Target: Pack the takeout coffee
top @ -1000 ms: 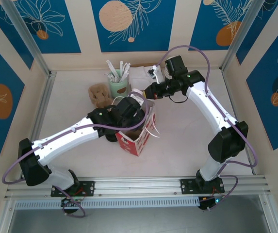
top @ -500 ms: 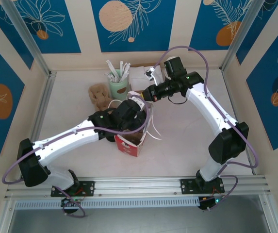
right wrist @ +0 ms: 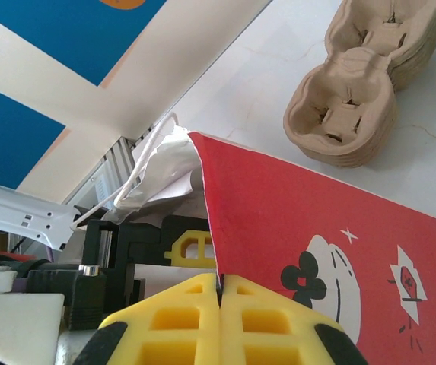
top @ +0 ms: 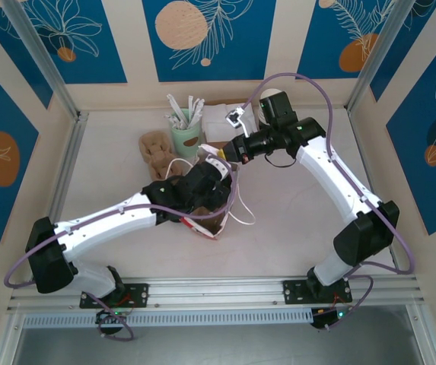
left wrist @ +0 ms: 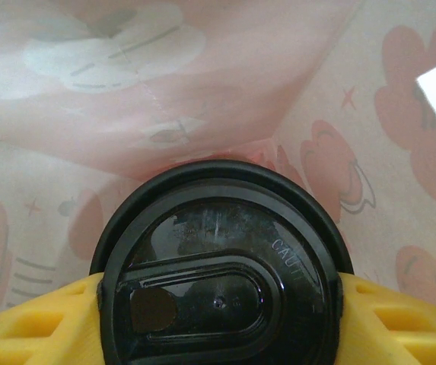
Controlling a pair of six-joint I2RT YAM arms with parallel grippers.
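Note:
The takeout coffee (left wrist: 218,281) shows its round black lid from above, inside the red paper bag (top: 202,226), whose printed walls (left wrist: 202,91) glow pink around it. My left gripper (left wrist: 221,312) is shut on the cup, one yellow finger (left wrist: 42,323) on each side of the lid. In the top view the left gripper (top: 205,199) reaches down into the bag's mouth. My right gripper (right wrist: 219,285) is shut on the upper edge of the bag's red wall (right wrist: 309,220). From above, the right gripper (top: 231,154) holds that rim at the bag's far side.
Stacked cardboard cup carriers (top: 155,148) lie left of the bag, also in the right wrist view (right wrist: 362,99). A green cup of white sticks (top: 186,129) and white napkins (top: 221,118) stand behind. One of the bag's white handles (top: 240,213) loops out left, the other trails right. Metal frame rails (top: 65,163) border the table.
My left gripper has sunk deeper into the bag with the coffee. The bag has leaned over and shifted slightly toward the front left. The right gripper has kept its hold on the rim.

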